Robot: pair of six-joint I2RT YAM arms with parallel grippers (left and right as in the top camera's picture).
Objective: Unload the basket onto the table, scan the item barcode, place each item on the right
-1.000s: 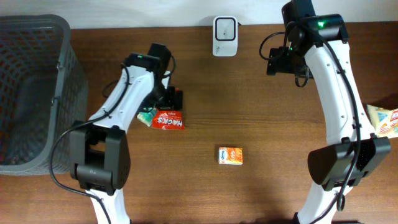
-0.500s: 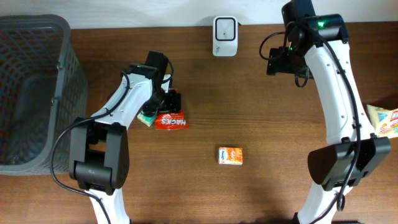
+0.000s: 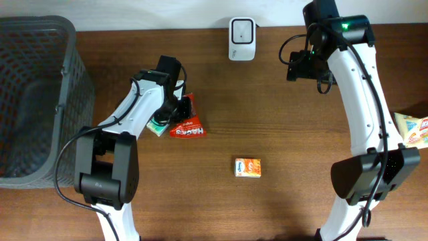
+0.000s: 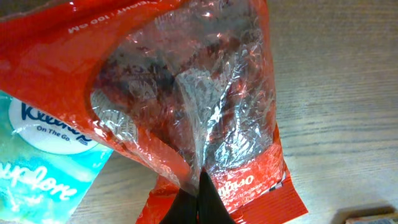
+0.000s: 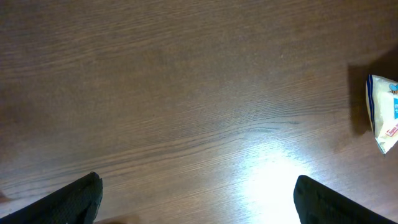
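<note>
Left gripper (image 4: 199, 200): jaws are pressed together; a fold of the red bag (image 4: 186, 93) is pinched between them.
Red bag: is located on the table (image 3: 281, 134), left of centre, with one edge lying over a tissue pack (image 4: 43, 155).
Right gripper (image 5: 198, 196): fingers are held wide apart above the table; nothing is gripped.
Scanner (image 3: 241, 30): is seen at the far table edge, well apart from the red bag.
Orange box (image 3: 247, 167): is seen near mid-table, untouched.
</note>
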